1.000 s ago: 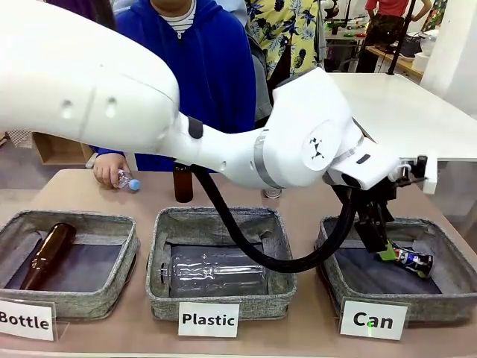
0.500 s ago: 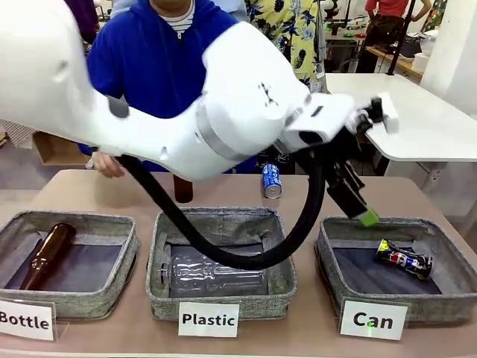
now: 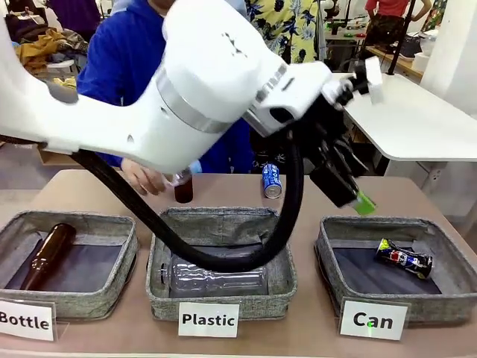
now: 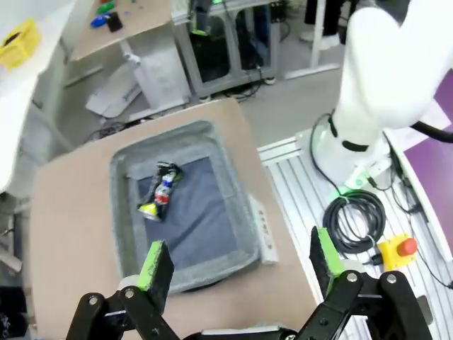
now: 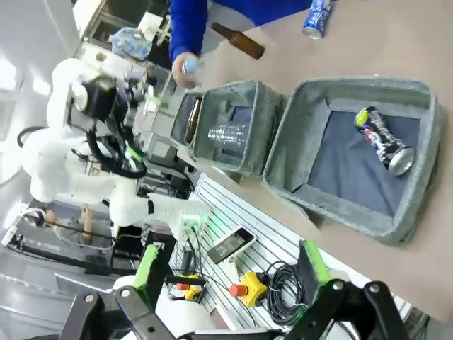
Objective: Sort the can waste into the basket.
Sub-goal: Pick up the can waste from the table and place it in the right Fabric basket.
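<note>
The crushed dark can [image 3: 404, 258] lies loose in the grey basket [image 3: 447, 304] behind the "Can" card [image 3: 373, 320]. My left gripper [image 3: 347, 188] hangs open and empty above the basket's back left corner. Its wrist view looks down between the green pads [image 4: 156, 265] onto the basket [image 4: 122, 212] and the crushed can [image 4: 161, 200]. The blue can [image 3: 271, 180] lies on the table behind the middle basket. My right gripper [image 5: 230, 268] is open and empty, held high and off to the side, with the basket [image 5: 417, 212], crushed can [image 5: 382, 140] and blue can [image 5: 315, 18] far below.
The "Plastic" basket [image 3: 159, 291] holds a clear bottle [image 3: 216, 279]; the "Bottle" basket [image 3: 125, 277] holds a brown bottle [image 3: 46, 254]. A brown bottle [image 3: 183, 189] stands at the back. A person's hand [image 3: 145, 179] holds a small clear bottle there.
My left gripper let go of the crushed can in the "Can" basket, then rose up and back out of it. The person's hand slid right along the table's far edge.
</note>
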Available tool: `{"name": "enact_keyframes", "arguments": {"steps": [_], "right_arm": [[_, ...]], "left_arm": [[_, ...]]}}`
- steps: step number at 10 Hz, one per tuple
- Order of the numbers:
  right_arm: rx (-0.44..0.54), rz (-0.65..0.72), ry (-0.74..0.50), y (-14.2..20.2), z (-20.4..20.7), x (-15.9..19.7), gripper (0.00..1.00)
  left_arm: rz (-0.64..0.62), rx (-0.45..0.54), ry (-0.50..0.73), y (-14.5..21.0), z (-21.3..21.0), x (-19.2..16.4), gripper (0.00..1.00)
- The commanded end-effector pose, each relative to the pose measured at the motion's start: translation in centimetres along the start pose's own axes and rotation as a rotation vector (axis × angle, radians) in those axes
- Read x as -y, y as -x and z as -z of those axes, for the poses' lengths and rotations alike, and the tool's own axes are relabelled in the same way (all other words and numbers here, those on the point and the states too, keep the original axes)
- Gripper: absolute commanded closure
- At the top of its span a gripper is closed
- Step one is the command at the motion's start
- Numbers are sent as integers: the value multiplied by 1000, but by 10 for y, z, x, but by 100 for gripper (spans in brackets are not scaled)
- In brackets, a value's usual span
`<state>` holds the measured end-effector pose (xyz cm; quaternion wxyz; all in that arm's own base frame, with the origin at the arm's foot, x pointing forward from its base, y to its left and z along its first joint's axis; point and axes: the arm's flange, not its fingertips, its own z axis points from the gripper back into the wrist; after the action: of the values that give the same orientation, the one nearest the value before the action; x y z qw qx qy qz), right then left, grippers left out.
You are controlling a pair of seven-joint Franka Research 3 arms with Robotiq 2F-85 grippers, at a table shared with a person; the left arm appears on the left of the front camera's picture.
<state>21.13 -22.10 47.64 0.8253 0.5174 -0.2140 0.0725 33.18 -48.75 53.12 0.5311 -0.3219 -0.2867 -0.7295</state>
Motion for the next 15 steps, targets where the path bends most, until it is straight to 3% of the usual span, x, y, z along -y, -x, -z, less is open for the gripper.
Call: {"name": "enact_keyframes", "arguments": {"steps": [1,3,8,10,12,15], "right_arm": [[84,45,-7,11,-28,18,0],[130,68,-34,20,-44,32,0],[105,67,-23,18,-39,34,0],[102,63,-25,15,-36,33,0],[80,39,-22,5,-19,24,0],[7,-59,-9,-30,33,-9,0]], "left_arm": [[17,-43,39,2,30,5,0],[14,-63,35,2,47,2,0],[-22,-45,10,5,42,-7,0],[-109,-46,0,9,34,-5,0],[-198,-60,-69,22,0,-5,0],[-300,-11,-46,60,-92,5,0]]}}
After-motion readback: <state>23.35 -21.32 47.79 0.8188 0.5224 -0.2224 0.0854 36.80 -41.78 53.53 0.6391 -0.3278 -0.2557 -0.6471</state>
